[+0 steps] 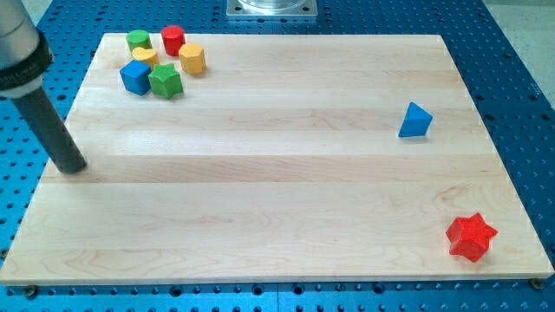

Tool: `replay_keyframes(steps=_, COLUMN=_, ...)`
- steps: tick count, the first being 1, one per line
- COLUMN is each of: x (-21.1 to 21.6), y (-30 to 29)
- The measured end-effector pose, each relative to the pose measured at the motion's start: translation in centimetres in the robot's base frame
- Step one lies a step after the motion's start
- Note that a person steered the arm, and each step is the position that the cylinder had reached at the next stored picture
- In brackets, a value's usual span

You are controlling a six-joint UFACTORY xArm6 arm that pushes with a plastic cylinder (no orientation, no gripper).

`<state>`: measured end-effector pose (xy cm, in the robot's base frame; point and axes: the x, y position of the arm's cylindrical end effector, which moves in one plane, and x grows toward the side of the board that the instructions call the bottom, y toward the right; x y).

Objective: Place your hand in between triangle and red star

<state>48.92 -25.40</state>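
The blue triangle lies at the view's right, about mid-height on the wooden board. The red star lies near the board's bottom right corner. My tip is at the board's left edge, far to the left of both blocks, touching neither.
A cluster of blocks sits at the board's top left: a green cylinder, a red cylinder, a yellow hexagon, a yellow block, a blue cube and a green star. A metal mount stands above the board's top edge.
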Motion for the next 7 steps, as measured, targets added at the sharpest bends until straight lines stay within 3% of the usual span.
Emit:
replay_keyframes(steps=1, x=4.2, y=3.1)
replay_keyframes(steps=6, x=3.1, y=3.3)
replay_keyframes(steps=7, x=3.6, y=13.9)
